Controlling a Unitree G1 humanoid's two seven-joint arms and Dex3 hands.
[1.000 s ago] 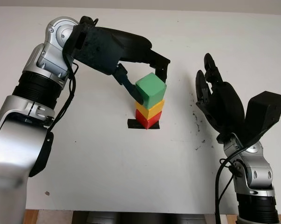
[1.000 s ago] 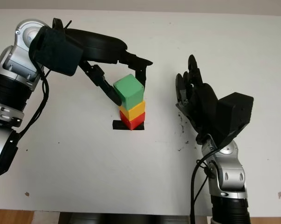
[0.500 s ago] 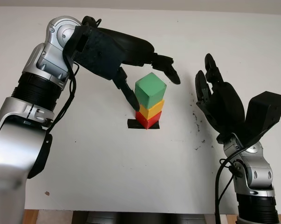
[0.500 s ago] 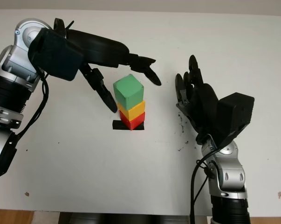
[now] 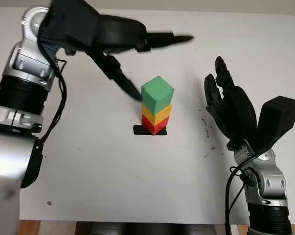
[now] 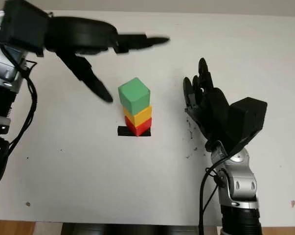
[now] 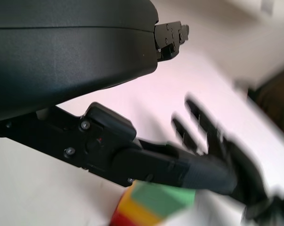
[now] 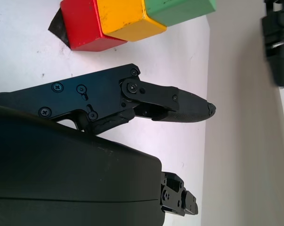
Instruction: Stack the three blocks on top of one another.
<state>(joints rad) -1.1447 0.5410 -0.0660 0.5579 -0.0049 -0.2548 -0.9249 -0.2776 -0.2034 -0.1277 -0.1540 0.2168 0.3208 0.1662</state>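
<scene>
Three blocks stand stacked on a black tape mark (image 5: 139,130) mid-table: a red block (image 5: 152,124) at the bottom, a yellow block (image 5: 158,112) on it, a green block (image 5: 157,94) on top, turned a little. My left hand (image 5: 154,61) is open, raised above and behind the stack, touching nothing. My right hand (image 5: 220,100) is open, held upright to the right of the stack. The stack also appears beside the right hand's finger (image 8: 179,104) in the right wrist view, with the green block (image 8: 179,9) at its end.
The white table (image 5: 113,171) spreads around the stack. Dark specks (image 5: 207,128) lie near my right hand. The table's front edge (image 5: 137,221) runs along the bottom.
My left hand has let go of the green block and risen up and away from the stack. The stack stays standing. My right hand has not moved.
</scene>
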